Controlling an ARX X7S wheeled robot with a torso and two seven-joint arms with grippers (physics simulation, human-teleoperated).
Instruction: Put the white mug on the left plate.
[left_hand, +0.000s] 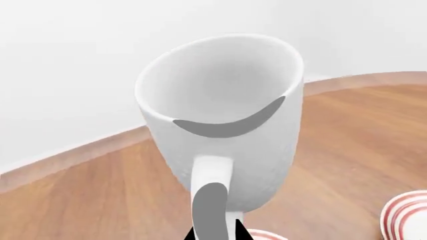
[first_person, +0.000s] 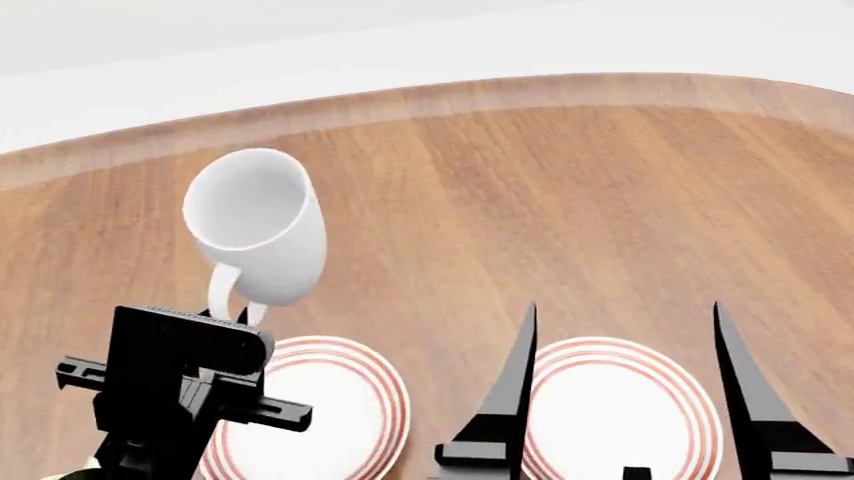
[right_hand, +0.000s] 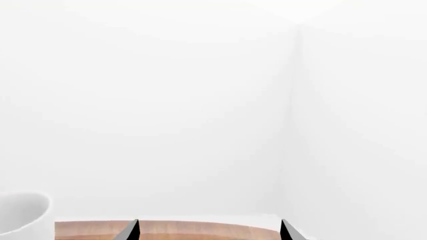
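You're holding the white mug (first_person: 256, 225) up w/ the left tool (first_person: 244, 317), above the desk (first_person: 561, 190).

L tool is clenching on the mug's loop handle (left_hand: 212, 192); mug is hanging tilted in the air, mouth facing the head cam, just beyond the far rim of the left plate (first_person: 320, 415). The plate is lying flat on the desk near you, w/ a second plate (first_person: 614, 420) beside it on the right. Your right tool (first_person: 625, 400) is hovering over that second plate, fingers (first_person: 514, 385) spread wide, gripping nothing.
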